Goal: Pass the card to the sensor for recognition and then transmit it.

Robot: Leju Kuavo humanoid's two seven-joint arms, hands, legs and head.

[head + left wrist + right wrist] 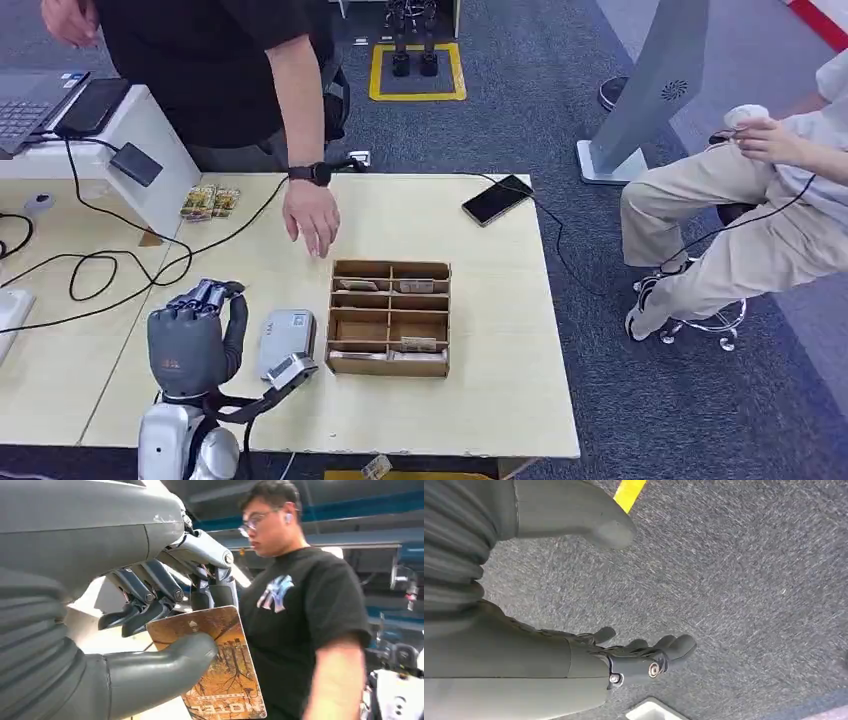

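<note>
Held upright in the left hand (150, 610): one orange-brown printed card (220, 665) with tree artwork and the word MOTEL along one end, pinched between the thick grey thumb (165, 667) on its face and the darker fingers (145, 597) behind it. Raised over the near left part of the pale wooden desk (500, 390), with the left hand (190, 335) just beside the small grey box-shaped sensor (286, 340) lying flat on the desk, though not over it as far as can be told. Judged from this: card already picked up and gripped, reading at the sensor apparently not yet done, hand-over still ahead. Right next to the sensor, one brown cardboard organiser (390, 318) divided into compartments, several holding further cards, too small to count. Beyond the organiser, one person in a black T-shirt (215, 60) leaning in, one hand (312, 215) reaching down over the desk, a likely receiver. Further out on the desk: one black phone (497, 199) on a cable, two small packets (210, 201), black cables, one laptop (30, 105) on a white stand. Second person seated at the right on a stool (715, 325). Right hand (624, 657) hanging over grey carpet, fingers loosely extended, gripping nothing.
</note>
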